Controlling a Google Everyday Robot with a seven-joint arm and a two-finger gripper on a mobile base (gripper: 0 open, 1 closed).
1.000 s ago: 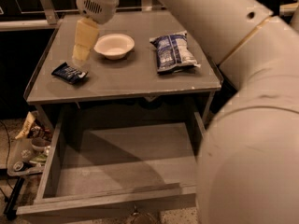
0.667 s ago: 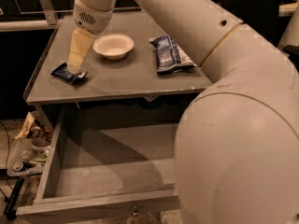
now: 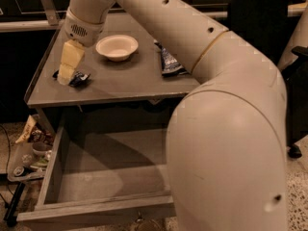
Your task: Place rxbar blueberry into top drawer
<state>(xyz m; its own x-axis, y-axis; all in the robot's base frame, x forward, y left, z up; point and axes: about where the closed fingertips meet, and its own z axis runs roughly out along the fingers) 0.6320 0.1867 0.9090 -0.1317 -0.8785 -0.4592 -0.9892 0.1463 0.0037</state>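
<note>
Warm, rather dim light is coming from above onto the table [image 3: 125, 83], while the far background is sinking into near black. The big arm [image 3: 226, 143] is catching most of the light and is showing a soft pale sheen without hard glare. The gripper [image 3: 67, 70], hanging over the far left part of the table at the dark snack bar [image 3: 81, 78], is glowing yellowish. The white bowl [image 3: 117, 47] is shining brightest. The table top is throwing a wide shadow over the far part of the drawer [image 3: 110, 182].
</note>
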